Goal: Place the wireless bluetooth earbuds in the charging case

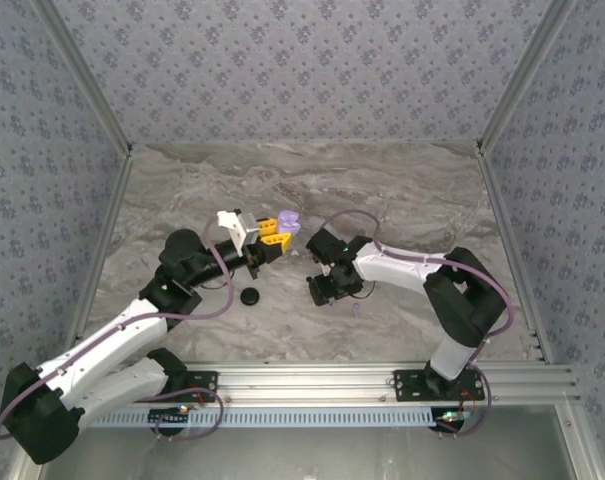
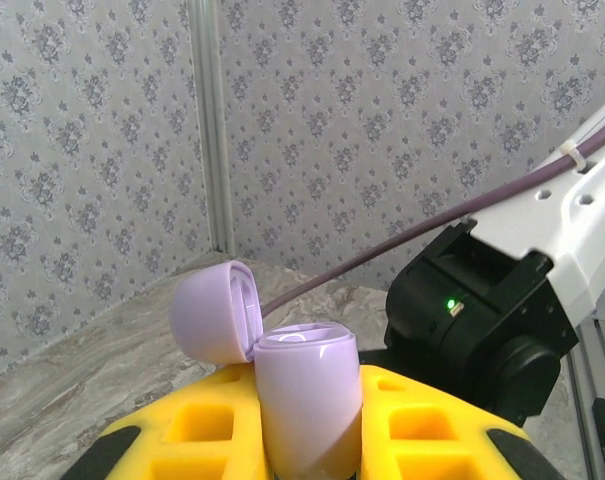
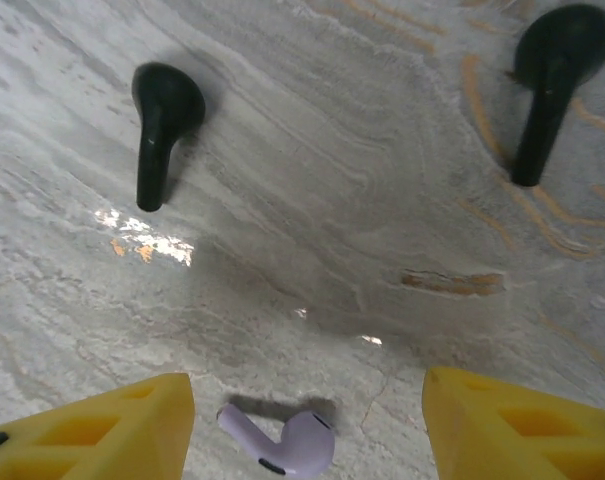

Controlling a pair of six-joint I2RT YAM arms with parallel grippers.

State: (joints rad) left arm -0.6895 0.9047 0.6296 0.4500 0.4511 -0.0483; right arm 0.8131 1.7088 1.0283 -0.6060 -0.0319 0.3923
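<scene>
Marbled surface (image 3: pixel 382 200) lay beneath the right pincer (image 3: pixel 307 425), spread wide and empty, the lavender earbud (image 3: pixel 282 448) directly between its fingers (image 3: pixel 102 430), long axis across the gap; black earbuds (image 3: pixel 160 120) lay beyond. Left pincer (image 2: pixel 307 435) clamped the open charging case (image 2: pixel 307 380).

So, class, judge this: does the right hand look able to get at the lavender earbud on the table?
Probably yes: the right hand hangs open over the lavender earbud, which lies uncovered between its fingers, with nothing in the way.
</scene>
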